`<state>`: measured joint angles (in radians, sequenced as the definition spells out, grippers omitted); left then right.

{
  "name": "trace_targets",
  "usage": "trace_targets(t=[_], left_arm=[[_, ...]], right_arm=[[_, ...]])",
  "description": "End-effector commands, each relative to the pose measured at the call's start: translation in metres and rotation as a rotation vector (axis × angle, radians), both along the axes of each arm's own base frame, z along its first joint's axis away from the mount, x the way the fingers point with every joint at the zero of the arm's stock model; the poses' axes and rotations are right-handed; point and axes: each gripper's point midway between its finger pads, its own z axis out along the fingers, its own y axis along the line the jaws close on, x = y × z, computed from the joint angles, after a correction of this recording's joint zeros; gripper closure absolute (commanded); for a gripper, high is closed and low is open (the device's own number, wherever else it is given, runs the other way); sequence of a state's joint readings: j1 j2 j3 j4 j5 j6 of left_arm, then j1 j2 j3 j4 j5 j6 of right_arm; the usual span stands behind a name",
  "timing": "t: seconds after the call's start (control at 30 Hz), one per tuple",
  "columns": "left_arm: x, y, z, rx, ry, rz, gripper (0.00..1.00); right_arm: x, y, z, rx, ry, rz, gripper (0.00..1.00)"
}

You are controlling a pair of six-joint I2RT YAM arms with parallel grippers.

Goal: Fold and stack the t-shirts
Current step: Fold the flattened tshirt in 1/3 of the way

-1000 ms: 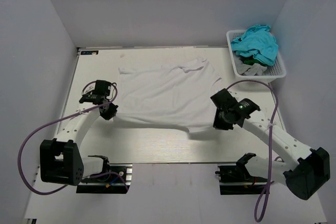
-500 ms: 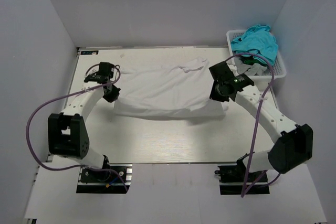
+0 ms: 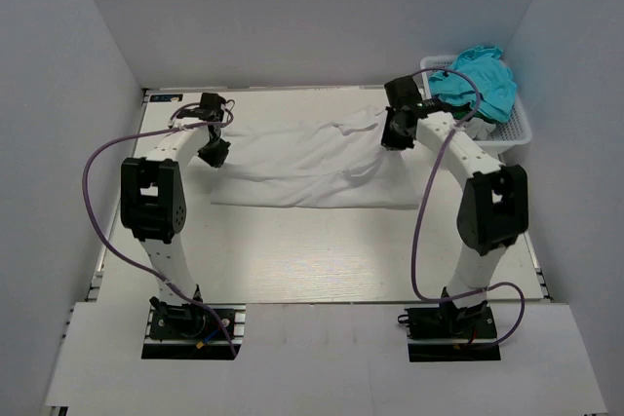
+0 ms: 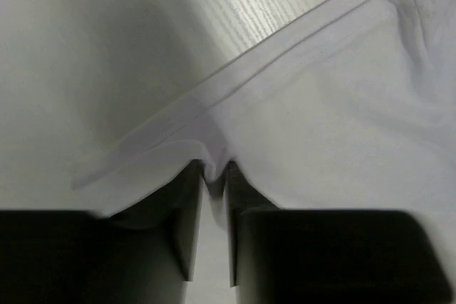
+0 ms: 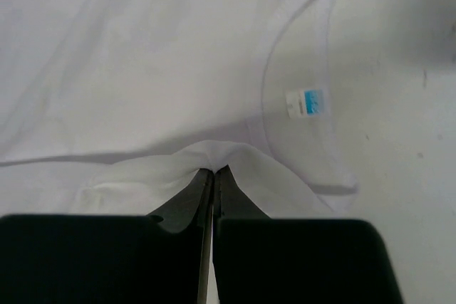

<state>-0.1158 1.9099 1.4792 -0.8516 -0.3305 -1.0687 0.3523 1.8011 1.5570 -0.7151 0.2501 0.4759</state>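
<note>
White walls box in a pale wood-grain table (image 3: 312,250), viewed from above w/ both arms stretched to the far side. We see the white t-shirt (image 3: 312,168) lying across the table's far half, doubled over into a wide band. At its left end the left gripper (image 3: 214,150) is starting to open on a cloth edge. The right gripper (image 3: 394,133) is clamped on a fold just beside the collar, near the blue neck label (image 5: 312,101). A teal t-shirt (image 3: 476,80) is heaped in the mesh basket (image 3: 524,133), far right.

Risks, as we judge them: an uneven release could leave the top layer skewed or wrinkled, and a finger snagging on the way out could drag the fold open.
</note>
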Motion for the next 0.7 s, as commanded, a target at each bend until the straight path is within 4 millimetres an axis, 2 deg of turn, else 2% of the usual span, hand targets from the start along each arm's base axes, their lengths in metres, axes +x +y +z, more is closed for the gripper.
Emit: trace_targets(t=[0.0, 0.03, 0.07, 0.1, 0.13, 0.17, 0.2, 0.23, 0.27, 0.3, 0.33, 0.37, 0.4, 0.43, 0.5, 0.53, 0.6, 0.63, 0.67], left_arm=[[0.015, 0.011, 0.008, 0.026, -0.015, 0.082, 0.65], [0.020, 0.014, 0.008, 0.040, -0.021, 0.087, 0.15], [0.033, 0.012, 0.013, 0.036, -0.045, 0.088, 0.00], [0.037, 0.014, 0.022, 0.044, -0.062, 0.091, 0.00], [0.039, 0.023, 0.030, 0.072, -0.069, 0.111, 0.00], [0.050, 0.025, 0.050, 0.081, -0.125, 0.120, 0.00], [0.051, 0.029, 0.061, 0.096, -0.144, 0.127, 0.00], [0.053, 0.034, 0.074, 0.121, -0.175, 0.141, 0.00], [0.052, 0.034, 0.083, 0.118, -0.197, 0.143, 0.00], [0.048, 0.036, 0.089, 0.124, -0.207, 0.147, 0.00], [0.050, 0.033, 0.108, 0.103, -0.269, 0.136, 0.00], [0.041, 0.032, 0.101, 0.097, -0.254, 0.121, 0.00], [0.037, 0.026, 0.101, 0.069, -0.257, 0.099, 0.00], [0.030, 0.024, 0.101, 0.063, -0.275, 0.066, 0.00], [0.025, 0.009, 0.097, 0.022, -0.288, -0.013, 0.00], [0.024, 0.001, 0.095, 0.020, -0.308, -0.084, 0.00], [0.022, -0.018, 0.086, -0.056, -0.308, -0.169, 0.00], [0.017, -0.023, 0.074, -0.079, -0.288, -0.201, 0.00], [0.018, -0.027, 0.072, -0.092, -0.292, -0.230, 0.00]], right_arm=[[0.046, 0.014, 0.003, 0.037, -0.052, 0.061, 1.00], [0.052, 0.013, -0.018, 0.026, -0.006, 0.047, 0.70], [0.057, 0.010, -0.034, 0.019, 0.039, 0.028, 0.57], [0.076, 0.020, -0.009, 0.068, -0.015, 0.038, 0.49], [0.081, 0.022, -0.017, 0.073, 0.003, 0.038, 0.42], [0.089, 0.026, -0.009, 0.089, -0.016, 0.041, 0.37], [0.092, 0.031, -0.003, 0.106, -0.035, 0.060, 0.34], [0.091, 0.030, -0.002, 0.110, -0.037, 0.063, 0.32], [0.085, 0.031, 0.010, 0.125, -0.058, 0.071, 0.25], [0.086, 0.036, 0.016, 0.152, -0.083, 0.089, 0.25], [0.064, 0.034, 0.001, 0.163, -0.029, 0.101, 0.13], [0.058, 0.038, 0.014, 0.191, -0.067, 0.119, 0.10], [0.051, 0.051, 0.016, 0.254, -0.070, 0.169, 0.10], [0.018, 0.046, -0.015, 0.259, 0.013, 0.174, 0.10], [0.010, 0.059, 0.005, 0.343, -0.064, 0.239, 0.10], [-0.011, 0.061, -0.023, 0.370, -0.002, 0.257, 0.10], [-0.024, 0.071, -0.025, 0.421, 0.008, 0.302, 0.10], [-0.028, 0.077, -0.028, 0.431, 0.017, 0.326, 0.10], [-0.031, 0.084, -0.026, 0.457, 0.020, 0.355, 0.10]])
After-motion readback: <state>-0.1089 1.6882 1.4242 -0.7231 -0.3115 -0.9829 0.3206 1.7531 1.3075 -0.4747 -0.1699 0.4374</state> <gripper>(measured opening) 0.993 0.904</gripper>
